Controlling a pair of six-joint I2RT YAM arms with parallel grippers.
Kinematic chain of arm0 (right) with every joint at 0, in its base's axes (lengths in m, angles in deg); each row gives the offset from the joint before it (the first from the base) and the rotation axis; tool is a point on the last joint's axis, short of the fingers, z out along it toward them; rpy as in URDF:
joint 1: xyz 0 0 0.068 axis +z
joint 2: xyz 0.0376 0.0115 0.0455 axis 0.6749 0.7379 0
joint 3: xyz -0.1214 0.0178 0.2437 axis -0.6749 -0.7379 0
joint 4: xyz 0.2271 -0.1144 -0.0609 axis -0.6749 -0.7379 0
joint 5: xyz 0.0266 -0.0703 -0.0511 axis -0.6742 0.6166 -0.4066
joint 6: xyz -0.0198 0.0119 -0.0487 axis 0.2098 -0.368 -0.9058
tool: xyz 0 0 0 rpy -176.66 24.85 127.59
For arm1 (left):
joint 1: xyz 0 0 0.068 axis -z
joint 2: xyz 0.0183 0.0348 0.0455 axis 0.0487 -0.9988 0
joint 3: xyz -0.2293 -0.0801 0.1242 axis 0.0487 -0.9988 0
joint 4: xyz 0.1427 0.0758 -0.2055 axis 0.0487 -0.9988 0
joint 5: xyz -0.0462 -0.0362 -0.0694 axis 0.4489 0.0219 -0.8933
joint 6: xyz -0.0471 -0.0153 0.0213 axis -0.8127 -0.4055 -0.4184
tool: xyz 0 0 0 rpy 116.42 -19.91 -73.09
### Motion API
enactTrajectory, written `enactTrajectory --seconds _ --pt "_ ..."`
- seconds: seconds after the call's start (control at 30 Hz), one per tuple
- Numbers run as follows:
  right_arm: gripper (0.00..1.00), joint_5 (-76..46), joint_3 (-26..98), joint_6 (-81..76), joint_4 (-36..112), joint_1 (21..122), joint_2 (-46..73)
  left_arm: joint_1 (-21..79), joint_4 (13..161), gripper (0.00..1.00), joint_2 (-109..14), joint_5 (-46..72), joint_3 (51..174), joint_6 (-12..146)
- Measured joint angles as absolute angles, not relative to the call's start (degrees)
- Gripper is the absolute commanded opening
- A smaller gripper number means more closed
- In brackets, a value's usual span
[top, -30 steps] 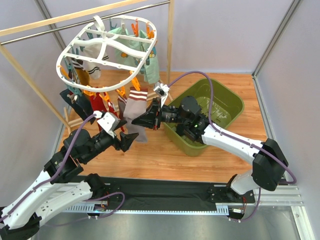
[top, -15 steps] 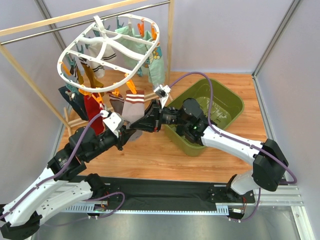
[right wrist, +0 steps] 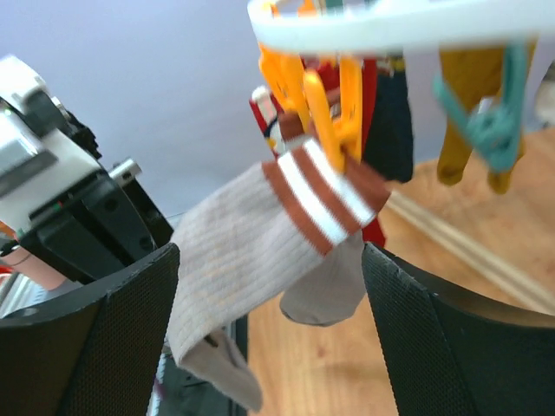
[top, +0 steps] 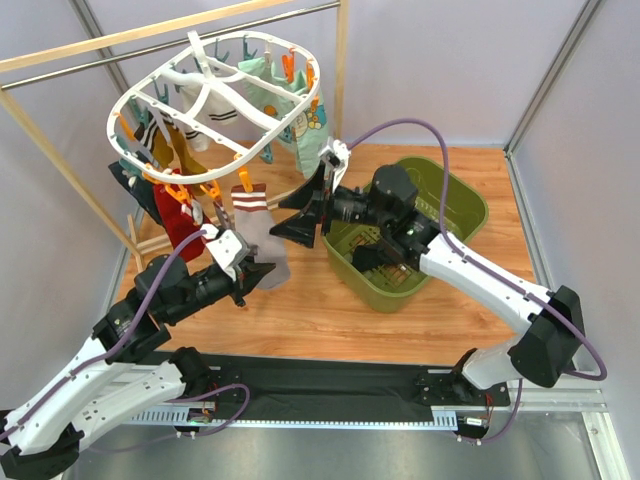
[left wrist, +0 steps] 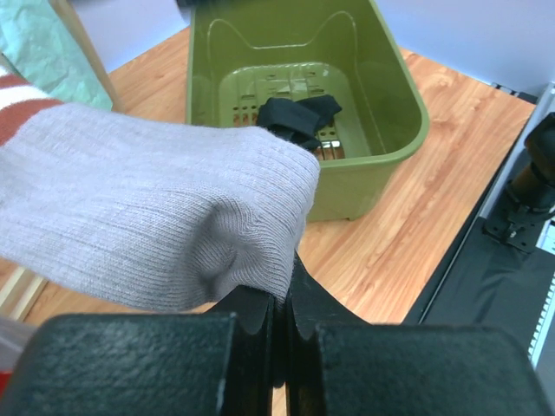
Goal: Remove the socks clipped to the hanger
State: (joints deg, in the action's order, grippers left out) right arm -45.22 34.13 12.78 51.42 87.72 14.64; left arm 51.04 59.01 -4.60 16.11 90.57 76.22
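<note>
I count one white hanger (right wrist: 390,24), one green tub (left wrist: 364,178) and one black sock (left wrist: 295,117) inside it. One grey striped sock (left wrist: 147,217) is nearest me; the other hung socks (top: 172,215) overlap beyond counting.

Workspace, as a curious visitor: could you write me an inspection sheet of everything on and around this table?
Surface: wooden tabletop, boards showing.
Job's things: white hanger hung with socks; grey striped sock held by an orange clip.
Clutter: green bin holding black fabric.
Pincers: left pincer shut on the grey striped sock's toe; right pincer open beside its cuff.
Cables: purple cable along each arm.
Surroundings: wood-and-metal rail; grey walls.
</note>
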Motion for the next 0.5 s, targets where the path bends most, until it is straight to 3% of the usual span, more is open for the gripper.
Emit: enactTrajectory --seconds 0.3,0.5 --pt "0.89 -49.7 52.9 6.5 45.7 86.6 20.4 51.0 59.0 0.0 -4.1 13.3 90.6 76.2" --pt "0.93 -53.7 57.5 7.1 45.8 86.2 26.3 51.0 58.1 0.0 -4.1 10.3 92.7 76.2"
